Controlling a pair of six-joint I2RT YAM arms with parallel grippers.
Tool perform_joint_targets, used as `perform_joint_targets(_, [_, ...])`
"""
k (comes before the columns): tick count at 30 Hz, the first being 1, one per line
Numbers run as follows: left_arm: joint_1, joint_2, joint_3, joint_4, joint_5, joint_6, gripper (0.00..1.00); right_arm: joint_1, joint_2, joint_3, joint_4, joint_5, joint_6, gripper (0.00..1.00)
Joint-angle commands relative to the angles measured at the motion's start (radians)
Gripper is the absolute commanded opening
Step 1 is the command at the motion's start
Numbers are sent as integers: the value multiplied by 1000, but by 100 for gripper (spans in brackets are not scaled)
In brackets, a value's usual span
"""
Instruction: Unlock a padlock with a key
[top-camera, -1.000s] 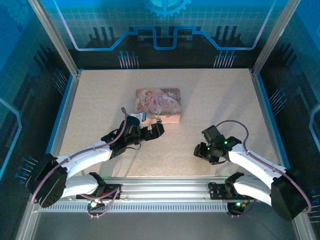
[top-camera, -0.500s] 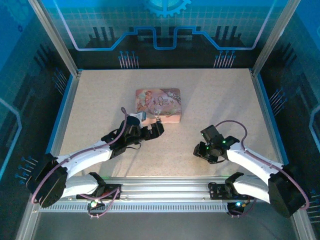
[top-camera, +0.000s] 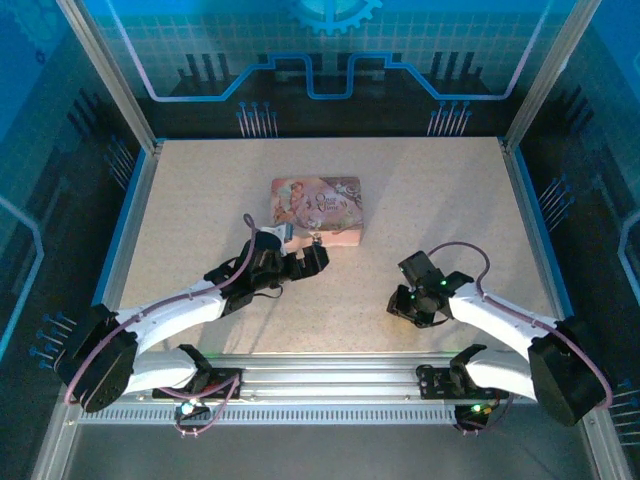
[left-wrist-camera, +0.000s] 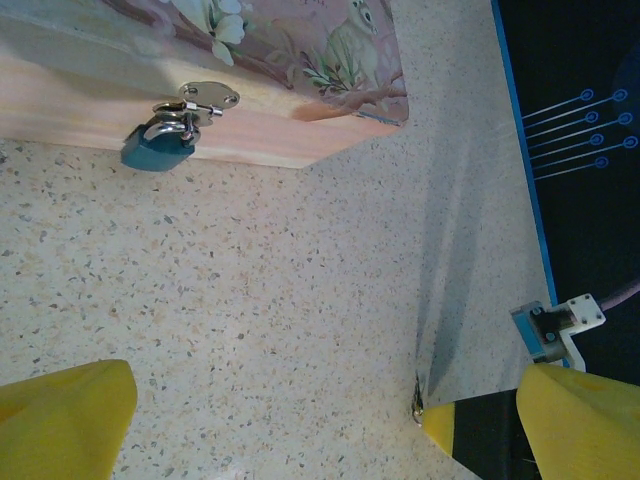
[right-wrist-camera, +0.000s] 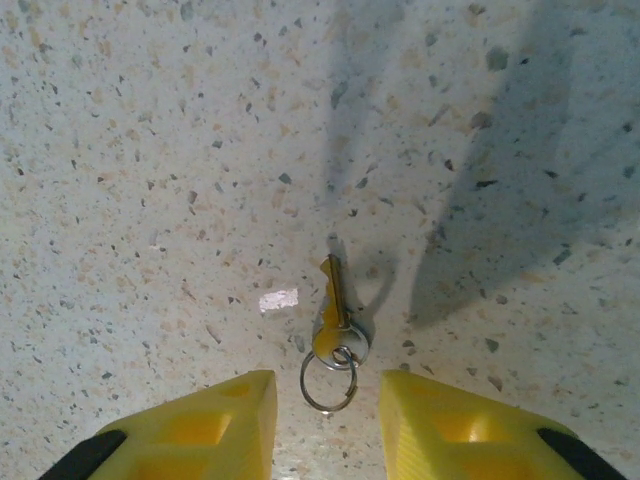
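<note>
**Tabletop** (top-camera: 430, 190): pale speckled slab with a blue-trimmed rim at left, right and far sides and a metal rail along the near edge. Wide bare stretches right of centre and along the far side, so ample room for both arms to swing.

**Pink illustrated tin** (top-camera: 316, 208): lying flat, lid up, at the far middle, well clear of every rim. Front wall turned toward the arm bases, likely so the fastening faces the grippers.

**Left arm** (top-camera: 170, 315): reaching diagonally in from the near left, ending just short of the tin's front wall.

**Right arm** (top-camera: 510, 325): folded in from the near right, wrist tipped down over bare surface, well apart from the tin.

**Left gripper** (top-camera: 310, 260): spread wide, holding nothing, aimed at the tin's front. Probably placed there to steady the lock once the key arrives.

**Right gripper** (right-wrist-camera: 328, 410): jaws apart, low over the table, straddling the key's ring end. No contact visible, nothing gripped yet. Judged step: picking up the key.

**Padlock** (left-wrist-camera: 158, 148): tiny, blue-bodied, hung on the silver hasp (left-wrist-camera: 205, 100) of the tin's front wall, shackle closed. Body down at the table line; touching or not, cannot tell.

**Key** (right-wrist-camera: 333, 310): thin metal sliver, yellowish at the head, flat on the table with its blade pointing away from the right gripper. Well apart from the padlock, open surface between.

**Split ring** (right-wrist-camera: 328, 380): wire loop through the key's head, lying between the two fingers. Risk: pads closing on the ring alone, leaving the key dangling.
</note>
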Motion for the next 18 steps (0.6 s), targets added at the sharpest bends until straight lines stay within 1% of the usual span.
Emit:
perform_joint_targets(1, [-4, 7, 29, 22, -11, -5, 99, 14, 13, -12, 7, 4, 11, 33])
perform_joint_targets(14, [-5, 10, 33, 23, -8, -5, 99, 19, 67, -5, 24, 17, 10, 25])
perform_joint_targets(18, [-5, 10, 32, 23, -8, -5, 99, 21, 80, -6, 28, 22, 10, 21])
